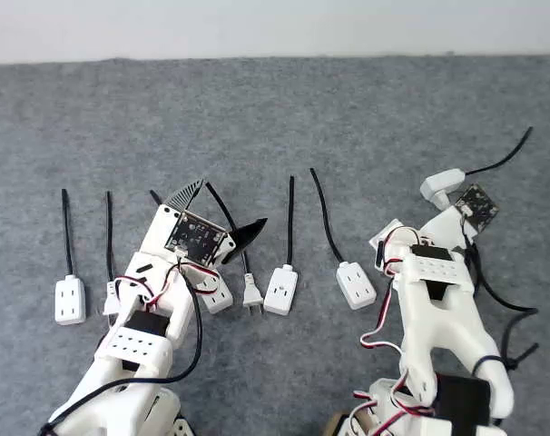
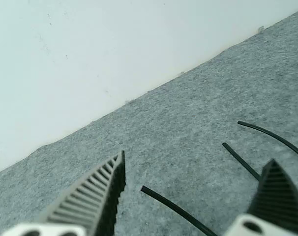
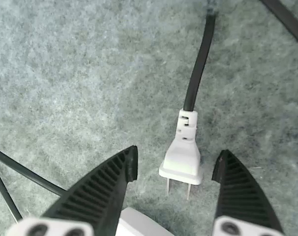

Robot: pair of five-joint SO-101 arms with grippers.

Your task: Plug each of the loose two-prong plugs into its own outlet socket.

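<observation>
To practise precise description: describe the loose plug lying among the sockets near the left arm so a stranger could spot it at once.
On the grey carpet, white sockets lie in a row. Near the left gripper, between two of those sockets, lies the loose plug. Unlike its blocky neighbours, it is slim and ends in two bare prongs.

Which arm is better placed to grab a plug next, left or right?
Right. The right pincer is open, with a loose plug lying between its fingers on the carpet. The left pincer, also open, faces cord ends and the wall.
</observation>
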